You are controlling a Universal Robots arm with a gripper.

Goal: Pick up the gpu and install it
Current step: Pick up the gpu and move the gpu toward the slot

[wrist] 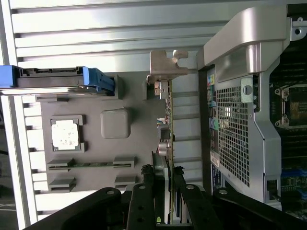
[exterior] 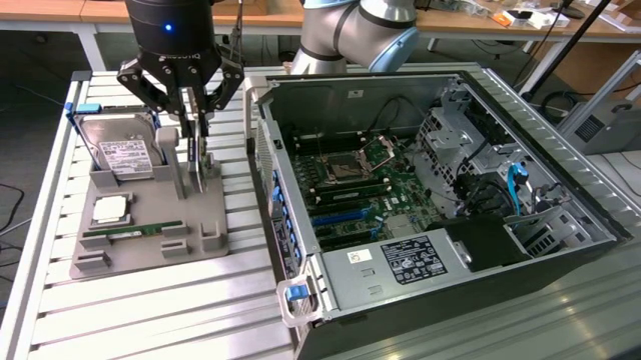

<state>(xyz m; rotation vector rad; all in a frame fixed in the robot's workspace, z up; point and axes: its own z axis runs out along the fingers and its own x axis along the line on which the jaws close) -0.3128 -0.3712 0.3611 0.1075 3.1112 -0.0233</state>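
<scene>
The gpu [exterior: 201, 161] stands on edge in a slot of the grey holder [exterior: 140, 251] on the slatted table. In the wrist view the gpu [wrist: 166, 120] runs edge-on away from the camera, its silver end bracket at the far end. My gripper [exterior: 197, 124] hangs straight over it, and its black fingers [wrist: 147, 179] press on both faces of the card's near end. The gripper [wrist: 164, 176] is shut on the gpu, whose lower edge still sits at the holder [wrist: 139, 139].
The holder also carries a silver hard drive [exterior: 125, 150] in a blue frame, a CPU [exterior: 110, 210] and a green RAM stick [exterior: 130, 231]. To the exterior view's right lies the open computer case [exterior: 561, 247], its motherboard [exterior: 361, 176] exposed, with the case wall [wrist: 240, 120] close beside the card.
</scene>
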